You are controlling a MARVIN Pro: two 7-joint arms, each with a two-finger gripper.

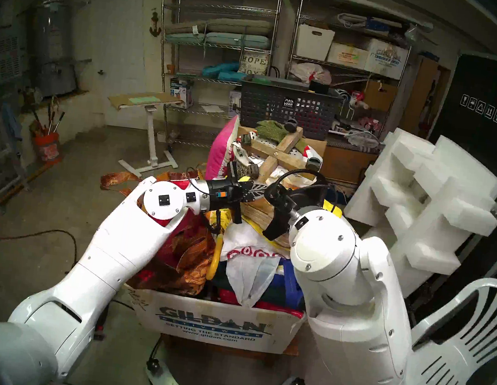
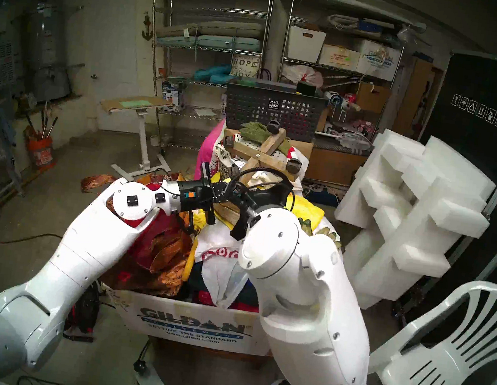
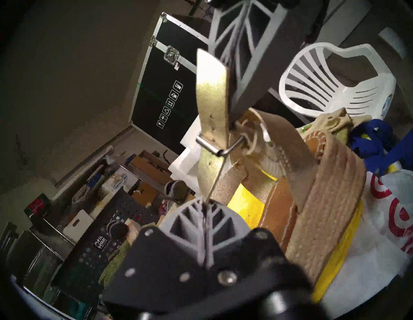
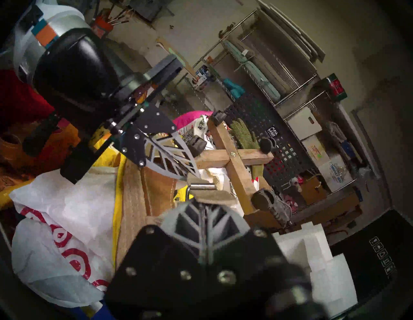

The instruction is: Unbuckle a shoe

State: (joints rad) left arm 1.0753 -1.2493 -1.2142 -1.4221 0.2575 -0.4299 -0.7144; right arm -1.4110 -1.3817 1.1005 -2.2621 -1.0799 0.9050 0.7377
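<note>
Centrally, the espadrille wedge sandal (image 3: 330, 201) lies on its side on top of the clutter heaped in the Gildan cardboard box (image 1: 212, 323), propped on a yellow bag (image 3: 245, 205) and a white plastic shopping bag with red rings (image 4: 62, 214). Lying this way, it turns the ankle strap (image 3: 212, 96) and its small metal buckle (image 3: 210, 146) up and outward, clear of the jute sole, where both arms can reach them.

The left gripper (image 3: 206, 206) has its fingers fully closed, tips together, on the strap just below the buckle, in the left wrist view; the thin metal prong seems to run down toward the fingertips, though whether it is pinched too cannot be told. The strap's free end rises beyond the buckle, with punched holes visible.

The right gripper (image 4: 204, 206) is likewise fully closed, nipping the tan strap right beside the buckle bar in the right wrist view. The two grippers meet almost tip to tip, approaching from different sides.

Judged from this arrangement, one grip steadies the buckle side while the other holds strap to be drawn back, so that the prong can lift out of its hole. The strap is threaded through the frame, so the unbuckling appears unfinished.

A wooden caster dolly (image 1: 279, 157) rests upturned just behind the sandal.
</note>
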